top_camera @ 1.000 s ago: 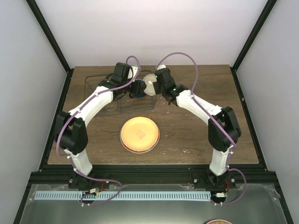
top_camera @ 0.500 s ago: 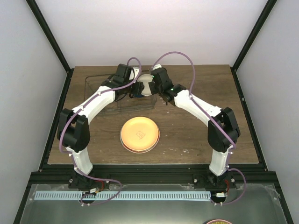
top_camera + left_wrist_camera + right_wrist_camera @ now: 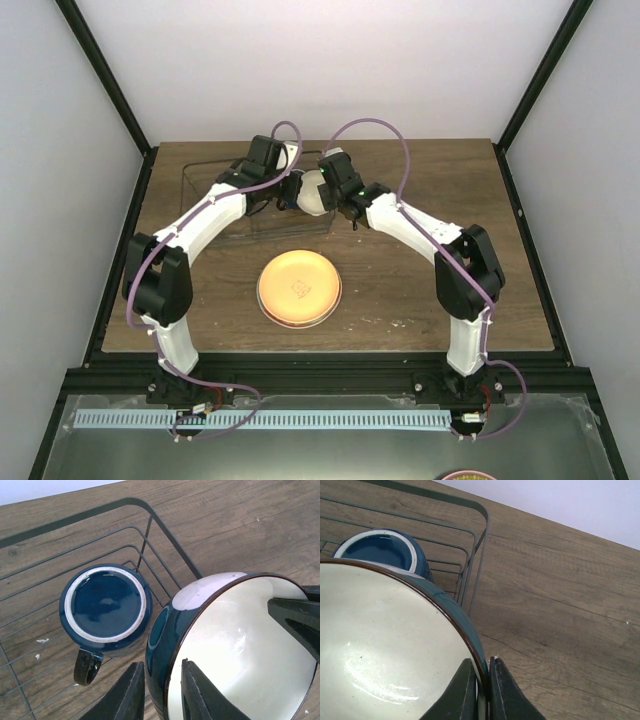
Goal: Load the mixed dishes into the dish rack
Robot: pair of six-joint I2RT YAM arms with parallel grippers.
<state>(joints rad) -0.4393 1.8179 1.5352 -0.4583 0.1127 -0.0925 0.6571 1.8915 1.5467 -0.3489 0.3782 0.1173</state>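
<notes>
The small white-and-teal bowl point(image 3: 313, 192) hangs tilted over the right end of the dish rack point(image 3: 215, 200). My right gripper point(image 3: 482, 680) is shut on its rim point(image 3: 445, 610). My left gripper point(image 3: 162, 695) is closing on the opposite rim, one finger inside the white bowl point(image 3: 240, 650) and one on its teal wall. In the left wrist view the right gripper's fingers point(image 3: 295, 622) reach in over the far rim. The dark blue mug point(image 3: 105, 602) stands upside down in the rack point(image 3: 150, 525), just left of the bowl. The orange-yellow plate point(image 3: 299, 288) lies flat on the table nearer the arm bases.
The rack's right wall point(image 3: 481, 545) stands right beside the bowl, with bare wooden table point(image 3: 560, 605) to its right. Black frame posts point(image 3: 530, 95) border the table at the back corners.
The right arm carried the bowl leftward to the left gripper. The left jaws, wide a second ago, are closing in on the bowl's rim.
</notes>
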